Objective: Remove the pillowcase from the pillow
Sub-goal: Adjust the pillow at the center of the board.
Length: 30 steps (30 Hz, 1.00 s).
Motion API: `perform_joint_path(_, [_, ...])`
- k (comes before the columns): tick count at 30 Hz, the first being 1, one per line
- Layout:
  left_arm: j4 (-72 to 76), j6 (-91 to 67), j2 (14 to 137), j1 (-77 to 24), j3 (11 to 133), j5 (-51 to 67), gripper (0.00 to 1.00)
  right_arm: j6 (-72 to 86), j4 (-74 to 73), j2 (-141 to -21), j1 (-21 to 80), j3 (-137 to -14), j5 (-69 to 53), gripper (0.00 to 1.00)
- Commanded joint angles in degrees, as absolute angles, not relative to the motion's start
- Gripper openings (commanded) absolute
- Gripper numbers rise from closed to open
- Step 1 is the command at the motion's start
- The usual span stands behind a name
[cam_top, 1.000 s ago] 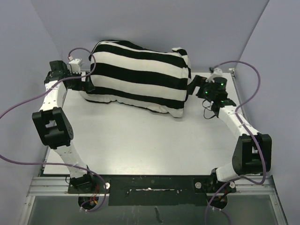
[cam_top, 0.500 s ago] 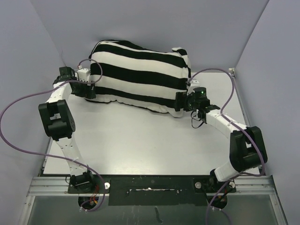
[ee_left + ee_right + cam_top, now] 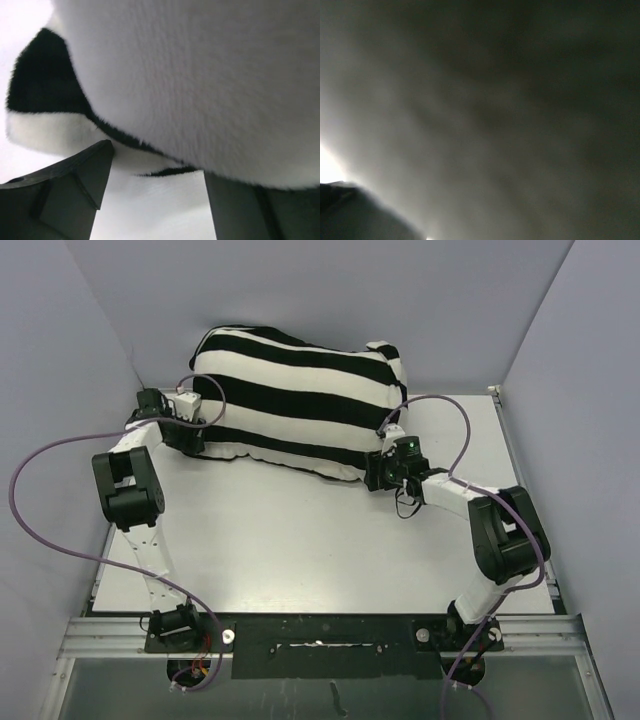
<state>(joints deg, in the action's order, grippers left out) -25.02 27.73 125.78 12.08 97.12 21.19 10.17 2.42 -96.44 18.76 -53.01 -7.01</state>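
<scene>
The black-and-white striped pillowcase (image 3: 300, 400) lies plump across the back of the table, and the pillow is hidden inside it. My left gripper (image 3: 192, 438) is pushed against its lower left end. In the left wrist view its two dark fingers (image 3: 75, 200) stand apart on either side of bare table, and the striped fabric (image 3: 200, 75) bulges over them with its lower edge between the tips. My right gripper (image 3: 376, 470) is pressed into the lower right corner of the pillowcase. The right wrist view is dark and blurred, with one dark finger showing at the lower left.
The white table (image 3: 300, 540) stretches in front of the pillowcase. Grey walls close in on the left, back and right. Purple cables (image 3: 40, 470) loop off both arms. A black rail (image 3: 320, 635) carries the arm bases at the near edge.
Both arms have swung inward. The left gripper moved down onto the pillowcase's left end, and the right gripper moved left and down into its lower right corner.
</scene>
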Motion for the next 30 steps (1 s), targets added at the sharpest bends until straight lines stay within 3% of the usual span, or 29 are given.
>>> perform_joint_path(1, [-21.7,27.8,130.3,11.2,101.1,22.5,0.62,8.7,6.3,-97.1,20.3,-55.5,-6.4,0.51])
perform_joint_path(3, [-22.4,27.4,130.6,11.2,101.9,24.3,0.46,8.6,5.7,-97.5,21.0,-56.6,-6.6,0.40])
perform_joint_path(6, [-23.8,26.6,129.5,11.3,102.0,27.2,0.13,8.0,4.0,-96.8,22.1,-57.7,-6.6,0.20])
perform_joint_path(8, [-23.7,25.4,126.6,11.8,100.5,28.8,0.01,7.6,2.7,-95.1,22.9,-57.7,-6.1,0.07])
perform_joint_path(10, [-23.1,23.7,123.2,12.6,97.9,30.7,0.00,7.7,2.2,-92.7,23.7,-56.6,-5.4,0.00])
perform_joint_path(18, [-23.8,17.3,109.8,16.7,91.0,34.7,0.00,8.8,-0.8,-81.5,30.2,-53.0,-1.4,0.00])
perform_joint_path(30, [-28.2,12.6,94.3,20.2,95.8,38.7,0.00,13.3,-12.9,-71.1,35.6,-67.5,0.8,0.00])
